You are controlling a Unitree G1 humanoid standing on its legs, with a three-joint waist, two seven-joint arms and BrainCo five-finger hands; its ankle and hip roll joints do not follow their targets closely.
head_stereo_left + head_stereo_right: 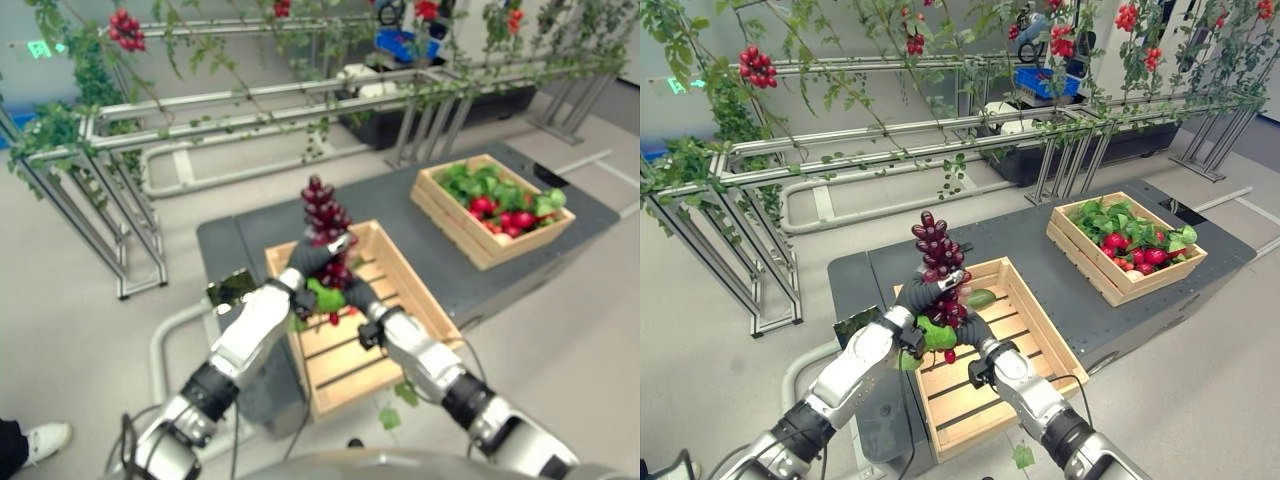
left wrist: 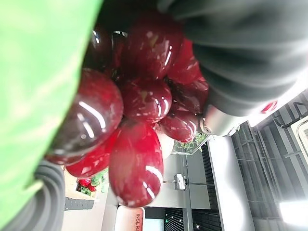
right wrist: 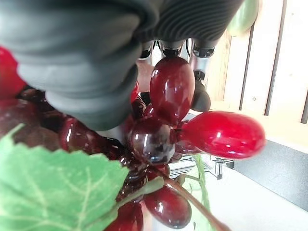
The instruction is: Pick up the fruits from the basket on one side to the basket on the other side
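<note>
Both hands meet on the grapes (image 1: 938, 250), held upright above the near crate (image 1: 1040, 330): the left hand (image 1: 923, 292) has fingers curled round the bunch, the right hand (image 1: 975, 328) clasps it lower down by a green leaf (image 1: 937, 335). This looks like the lift-and-carry step. Next, the bunch needs lowering into the near crate, then release.
</note>
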